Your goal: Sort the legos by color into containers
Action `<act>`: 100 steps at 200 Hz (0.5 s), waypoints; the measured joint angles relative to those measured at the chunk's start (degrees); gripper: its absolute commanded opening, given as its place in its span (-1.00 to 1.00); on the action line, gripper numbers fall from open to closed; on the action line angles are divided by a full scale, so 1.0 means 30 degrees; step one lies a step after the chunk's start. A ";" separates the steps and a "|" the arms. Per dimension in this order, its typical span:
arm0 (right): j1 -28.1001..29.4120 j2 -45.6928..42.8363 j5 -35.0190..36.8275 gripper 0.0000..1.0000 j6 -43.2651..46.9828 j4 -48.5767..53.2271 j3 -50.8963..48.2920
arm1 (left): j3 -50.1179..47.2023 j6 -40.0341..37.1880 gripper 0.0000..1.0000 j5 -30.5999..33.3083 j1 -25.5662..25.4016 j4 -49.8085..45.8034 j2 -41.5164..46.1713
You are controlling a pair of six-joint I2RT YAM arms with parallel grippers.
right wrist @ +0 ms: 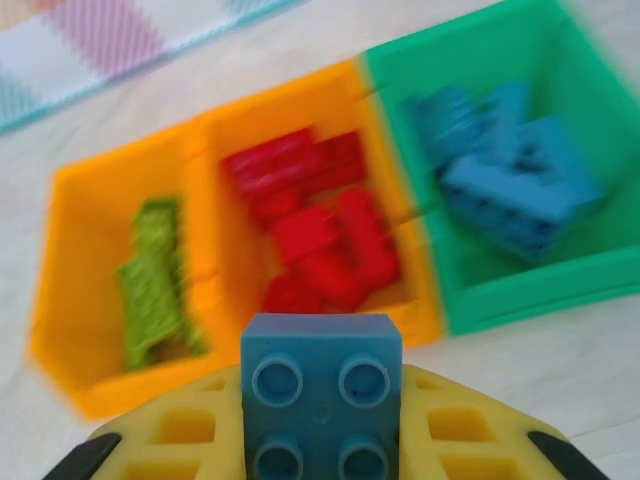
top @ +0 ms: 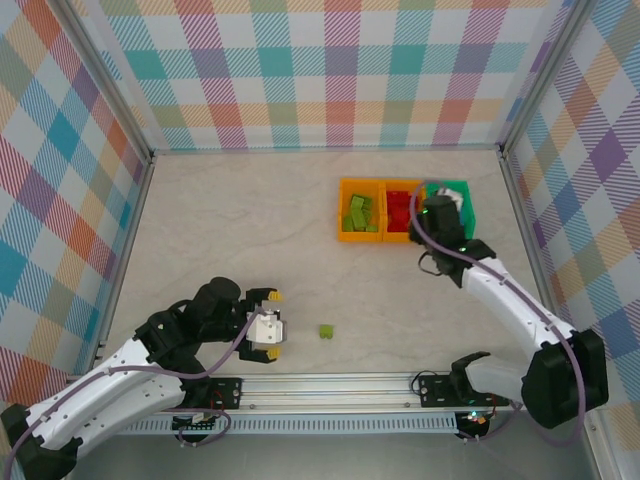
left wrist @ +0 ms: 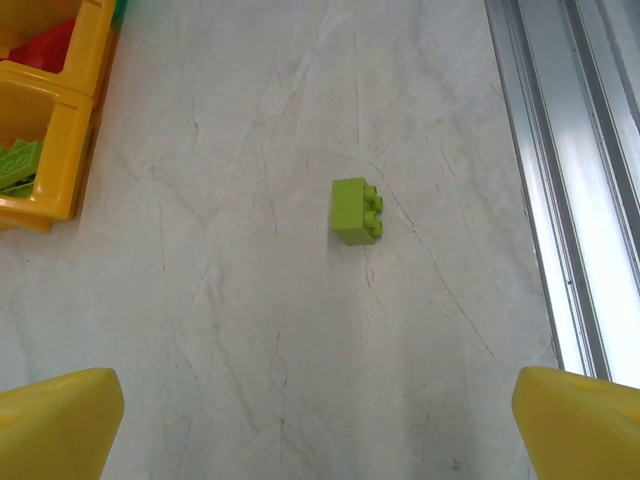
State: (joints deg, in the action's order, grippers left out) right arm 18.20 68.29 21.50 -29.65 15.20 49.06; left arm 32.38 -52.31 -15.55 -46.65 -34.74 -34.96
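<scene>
1. The left arm reaches out low over the near part of the table (top: 230, 230). The left gripper (top: 274, 324) has its jaws spread wide apart and holds nothing.
2. In the left wrist view the two yellow fingertips (left wrist: 60, 425) sit at the bottom corners, with bare table between them.
3. One loose lime green brick (top: 326, 331) lies on the table just to the right of the left gripper. It is apart from the fingers, and its studs point sideways toward the aluminium rail (left wrist: 560, 200) at the table's near edge.
4. The containers stand joined in a row toward the far right of the table: a left orange bin (top: 346, 212), a middle orange bin (top: 400, 184) and a green bin (top: 468, 205).
5. The left orange bin holds green bricks (right wrist: 155, 280), the middle one holds red bricks (right wrist: 320, 230), and the green bin holds blue bricks (right wrist: 510, 170).
6. The right arm stretches from its base to the row of bins. From above, the right gripper (top: 440, 208) hangs over the green bin's left side, close to where it joins the middle orange bin.
7. The right gripper is clamped on a blue brick (right wrist: 321, 395). Its studs face the wrist camera, and the yellow fingers (right wrist: 190, 430) press on either side of it.
8. The right wrist view is blurred, so I cannot tell how high the held brick sits above the bins.
</scene>
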 measured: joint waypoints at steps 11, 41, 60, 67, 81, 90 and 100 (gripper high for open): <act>-0.1770 0.0488 -0.0554 -0.80 0.0401 -0.0109 0.0036 | 0.0000 0.0066 1.00 0.0000 0.0138 0.0219 0.0000; -0.4852 0.3534 -0.2004 -0.80 0.1355 -0.0736 0.0590 | 0.0000 0.1494 1.00 0.0342 0.0561 0.1035 -0.0029; -0.5734 0.5938 -0.3024 -0.74 0.1690 -0.1173 0.1749 | 0.0036 0.3147 1.00 0.0699 0.1042 0.1967 -0.0197; -0.5967 0.6717 -0.3315 -0.70 0.1734 -0.1355 0.2222 | 0.0058 0.3694 1.00 0.0721 0.1311 0.2280 -0.0291; -0.6273 0.7941 -0.3738 -0.68 0.1785 -0.1865 0.3096 | 0.0233 0.4473 1.00 0.0605 0.1931 0.2696 -0.0627; -0.6426 0.8604 -0.3927 -0.59 0.1785 -0.2091 0.3694 | 0.0401 0.4772 1.00 0.0459 0.2273 0.2761 -0.0845; -0.6521 0.9311 -0.4109 -0.45 0.1785 -0.2208 0.4452 | 0.0612 0.5093 1.00 0.0306 0.2608 0.2856 -0.1129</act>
State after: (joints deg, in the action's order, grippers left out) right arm -1.37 96.23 9.17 -24.29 8.58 62.41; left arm 34.22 -37.04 -14.63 -38.83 -26.17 -38.35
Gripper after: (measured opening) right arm 0.273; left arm 0.997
